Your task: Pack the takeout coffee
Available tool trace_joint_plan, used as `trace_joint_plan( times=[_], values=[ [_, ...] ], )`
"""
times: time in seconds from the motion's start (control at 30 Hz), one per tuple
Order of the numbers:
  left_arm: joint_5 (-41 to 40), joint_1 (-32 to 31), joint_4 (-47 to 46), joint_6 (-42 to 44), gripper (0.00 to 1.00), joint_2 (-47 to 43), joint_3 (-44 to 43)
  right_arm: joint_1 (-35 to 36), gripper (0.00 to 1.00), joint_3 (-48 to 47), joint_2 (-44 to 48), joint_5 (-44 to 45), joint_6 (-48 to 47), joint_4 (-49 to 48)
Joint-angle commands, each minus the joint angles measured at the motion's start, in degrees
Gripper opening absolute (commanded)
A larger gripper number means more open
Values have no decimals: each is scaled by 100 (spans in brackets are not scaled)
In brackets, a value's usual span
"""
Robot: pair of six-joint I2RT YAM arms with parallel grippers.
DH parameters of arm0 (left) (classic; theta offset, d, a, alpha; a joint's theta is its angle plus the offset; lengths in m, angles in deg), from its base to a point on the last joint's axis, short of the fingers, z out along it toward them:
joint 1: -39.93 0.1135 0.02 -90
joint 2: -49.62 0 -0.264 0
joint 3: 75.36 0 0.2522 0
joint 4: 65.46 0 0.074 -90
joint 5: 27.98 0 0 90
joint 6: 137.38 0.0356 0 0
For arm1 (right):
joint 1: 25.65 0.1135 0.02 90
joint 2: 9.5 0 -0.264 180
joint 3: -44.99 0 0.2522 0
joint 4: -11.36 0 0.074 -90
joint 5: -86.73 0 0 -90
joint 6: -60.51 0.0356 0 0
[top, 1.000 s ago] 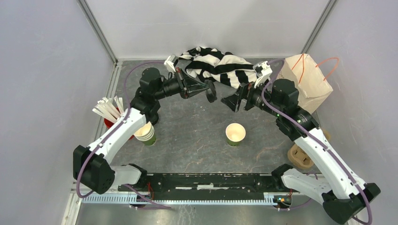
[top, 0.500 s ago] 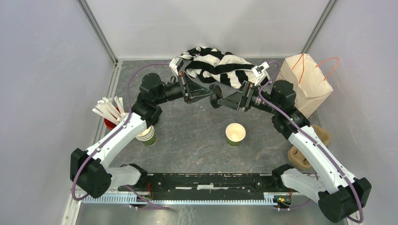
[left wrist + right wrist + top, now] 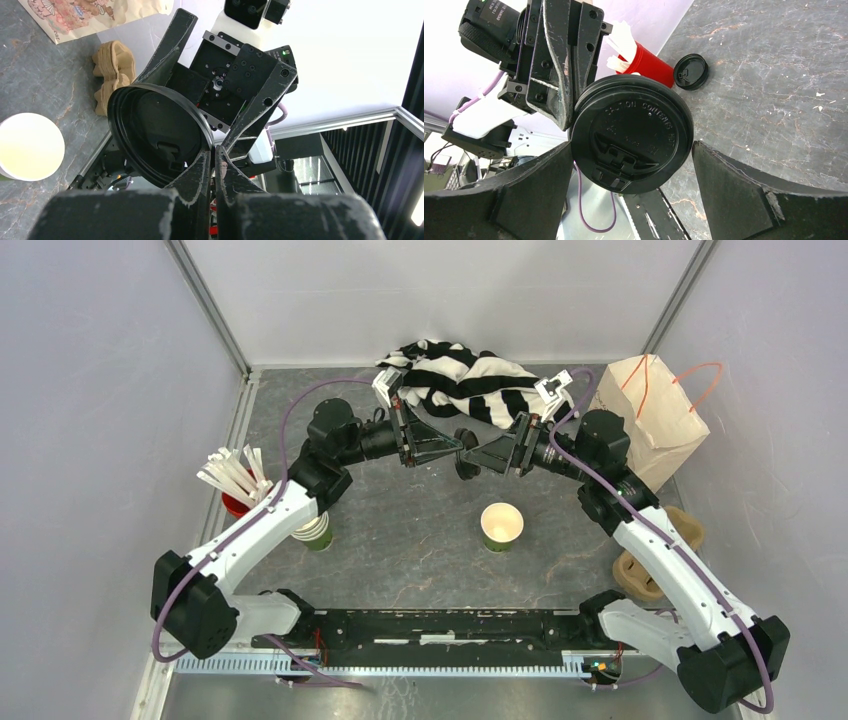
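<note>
Right wrist, right gripper (image 3: 632, 148) spread wide flanking black lid (image 3: 631, 125), left gripper (image 3: 568, 102) pinching its rim.

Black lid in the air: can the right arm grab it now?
Probably yes. The right gripper is open with a finger on each side of the black lid, and nothing sits between. The left gripper pinches only the rim, leaving room.

A striped cloth (image 3: 470, 375) lies at the back, a paper bag (image 3: 655, 412) standing near it.
</note>
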Motion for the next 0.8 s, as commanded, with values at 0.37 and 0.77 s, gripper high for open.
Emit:
trace_joint_plan(
  times=[0.37, 0.77],
  values=[
    [270, -58, 43, 97, 2, 159, -267, 0, 92, -94, -32, 7, -84, -437],
    [251, -58, 113, 103, 2, 151, -254, 3, 80, 53, 46, 62, -141, -393]
  ],
)
